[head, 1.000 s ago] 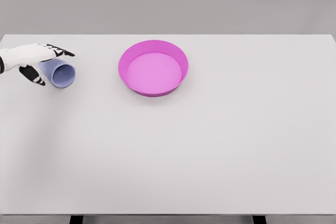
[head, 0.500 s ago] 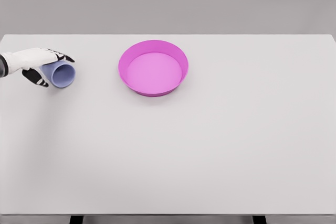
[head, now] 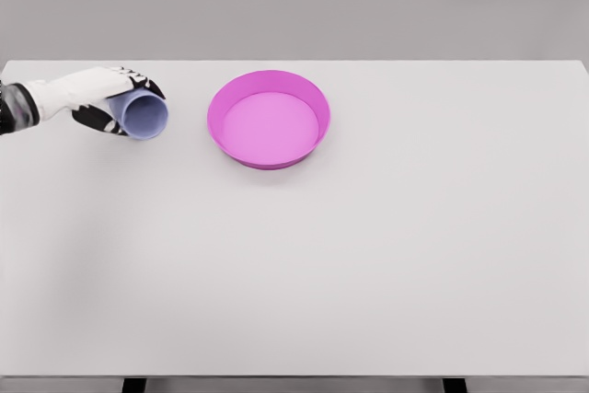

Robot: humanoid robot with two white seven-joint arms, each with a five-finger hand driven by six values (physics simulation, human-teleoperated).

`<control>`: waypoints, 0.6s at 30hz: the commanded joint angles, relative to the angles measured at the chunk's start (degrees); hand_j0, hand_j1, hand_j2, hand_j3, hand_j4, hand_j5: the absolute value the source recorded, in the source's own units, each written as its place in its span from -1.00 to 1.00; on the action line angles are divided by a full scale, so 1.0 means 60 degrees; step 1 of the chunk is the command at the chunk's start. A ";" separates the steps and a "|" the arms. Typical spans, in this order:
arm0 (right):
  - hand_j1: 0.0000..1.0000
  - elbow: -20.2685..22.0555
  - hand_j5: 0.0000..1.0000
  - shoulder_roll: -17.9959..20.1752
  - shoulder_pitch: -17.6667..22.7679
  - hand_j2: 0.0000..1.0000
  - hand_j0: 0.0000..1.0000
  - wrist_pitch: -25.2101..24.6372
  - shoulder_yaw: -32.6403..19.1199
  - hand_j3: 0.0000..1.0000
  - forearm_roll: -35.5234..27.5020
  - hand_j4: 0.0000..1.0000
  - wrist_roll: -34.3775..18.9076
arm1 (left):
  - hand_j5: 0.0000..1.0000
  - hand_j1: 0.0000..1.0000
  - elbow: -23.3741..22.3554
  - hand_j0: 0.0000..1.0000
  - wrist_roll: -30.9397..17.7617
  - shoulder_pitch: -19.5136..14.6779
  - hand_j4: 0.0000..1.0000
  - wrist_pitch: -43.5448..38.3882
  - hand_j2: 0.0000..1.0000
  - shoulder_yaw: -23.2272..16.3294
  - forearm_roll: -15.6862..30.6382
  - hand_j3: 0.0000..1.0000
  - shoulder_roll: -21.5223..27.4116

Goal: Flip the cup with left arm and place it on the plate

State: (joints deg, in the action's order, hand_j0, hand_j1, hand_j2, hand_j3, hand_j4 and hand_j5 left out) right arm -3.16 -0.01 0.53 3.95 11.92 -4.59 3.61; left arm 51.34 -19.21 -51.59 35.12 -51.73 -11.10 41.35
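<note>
I count one cup (head: 144,116) and one pink plate (head: 219,126) on the white table (head: 368,264). My left hand (head: 87,94) has its fingers wrapped around the cup, at 9 o'clock from the plate, mouth toward me. I read no writing.

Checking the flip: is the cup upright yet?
No. The cup lies tipped in the left hand, mouth facing the camera.

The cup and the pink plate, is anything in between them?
No. In the head view only bare white table lies between the cup and the plate.

Left hand (head: 99,98) grips tilted cup (head: 144,116); plate (head: 268,118) beside.
</note>
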 commanded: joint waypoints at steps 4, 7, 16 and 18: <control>1.00 -0.0001 1.00 0.0001 0.0000 1.00 1.00 0.0001 0.0006 1.00 0.0003 1.00 -0.0001 | -0.06 -0.06 0.1126 -0.06 0.0141 0.0175 -0.06 -0.0021 -0.06 -0.0050 0.2640 -0.06 0.0140; 1.00 -0.0001 1.00 0.0001 0.0000 1.00 1.00 0.0001 0.0006 1.00 -0.0012 1.00 -0.0001 | -0.14 -0.14 0.1389 -0.14 0.0229 0.0176 -0.14 -0.0021 -0.14 -0.0870 0.4573 -0.14 0.0082; 1.00 -0.0001 1.00 0.0001 0.0000 1.00 1.00 0.0001 0.0006 1.00 -0.0012 1.00 -0.0001 | -0.16 -0.16 0.3748 -0.16 0.0229 0.0103 -0.16 -0.0021 -0.16 -0.2321 0.9129 -0.16 0.0462; 1.00 -0.0001 1.00 0.0001 0.0000 1.00 1.00 0.0001 0.0006 1.00 0.0003 1.00 -0.0001 | -0.15 -0.15 0.3763 -0.15 0.0229 0.0059 -0.15 -0.0021 -0.15 -0.2555 0.9920 -0.15 0.0448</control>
State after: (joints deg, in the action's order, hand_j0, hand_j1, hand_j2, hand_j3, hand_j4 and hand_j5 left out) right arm -3.16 -0.01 0.53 3.95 11.94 -4.58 3.61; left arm 72.76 -17.91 -51.41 35.08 -65.65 42.41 43.87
